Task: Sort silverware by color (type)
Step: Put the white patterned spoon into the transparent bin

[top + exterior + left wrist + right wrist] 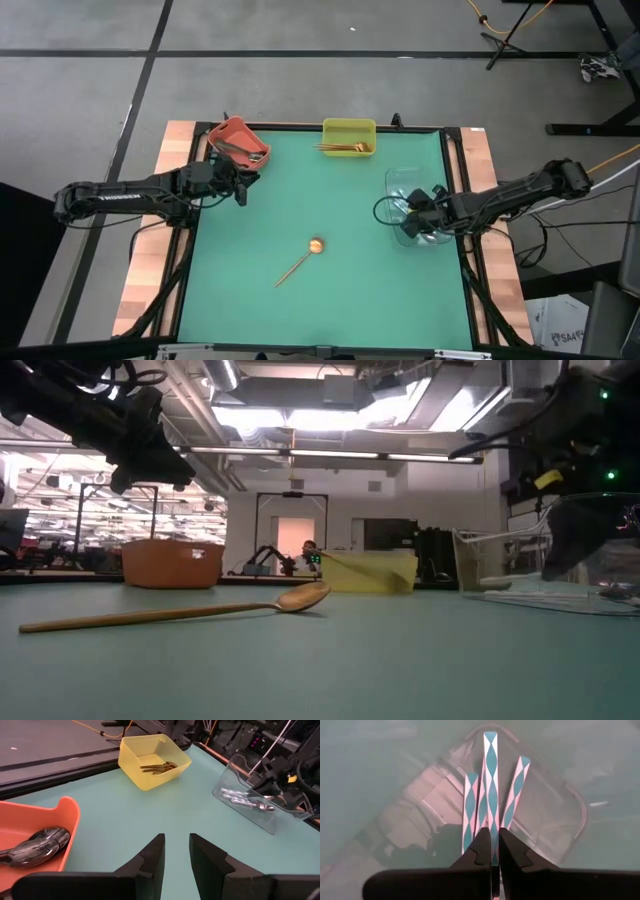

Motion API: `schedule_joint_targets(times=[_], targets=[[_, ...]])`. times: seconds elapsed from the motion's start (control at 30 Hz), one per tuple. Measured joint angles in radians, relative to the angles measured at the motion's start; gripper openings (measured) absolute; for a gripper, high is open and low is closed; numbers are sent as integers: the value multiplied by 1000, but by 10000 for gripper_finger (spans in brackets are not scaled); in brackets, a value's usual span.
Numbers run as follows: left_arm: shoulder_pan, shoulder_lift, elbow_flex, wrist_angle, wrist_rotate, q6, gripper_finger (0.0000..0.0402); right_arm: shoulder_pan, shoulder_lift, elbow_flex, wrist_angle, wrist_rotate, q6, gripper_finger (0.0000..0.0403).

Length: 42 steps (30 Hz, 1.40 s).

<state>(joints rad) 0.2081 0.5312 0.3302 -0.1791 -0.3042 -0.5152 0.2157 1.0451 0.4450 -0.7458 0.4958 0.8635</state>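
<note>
One gold spoon lies alone on the green mat near its middle, also seen in the low view. At the far left, black spoons lie in the orange bin. Gold spoons lie in the yellow bin. Silver spoons lie in the clear bin at the right. My left gripper hangs open beside the orange bin with nothing between its fingers. My right gripper is over the clear bin, shut on a shiny iridescent spoon. My right gripper pinches the iridescent spoon's handle between its two fingers, slanting down from above. The handle runs along the fingers and sticks out past their tips over the clear bin, between two other handles lying there. Whether its far end rests in the bin, I cannot tell.
The three bins stand along the mat's far and right sides. Wooden strips border the mat left and right. The near half of the mat holds only the lone gold spoon.
</note>
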Motion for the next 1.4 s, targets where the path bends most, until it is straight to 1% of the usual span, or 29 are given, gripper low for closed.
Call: schedule_joint_targets(times=[0.2,0.4,1.4], targets=[[0,0,0,0,0,0,82,0,0,-53,65,-8,0,5],[0,0,0,0,0,-1,82,0,-1,-78,82,-4,0,5],[0,0,0,0,1,0,82,0,0,-80,95,-10,-5,5]])
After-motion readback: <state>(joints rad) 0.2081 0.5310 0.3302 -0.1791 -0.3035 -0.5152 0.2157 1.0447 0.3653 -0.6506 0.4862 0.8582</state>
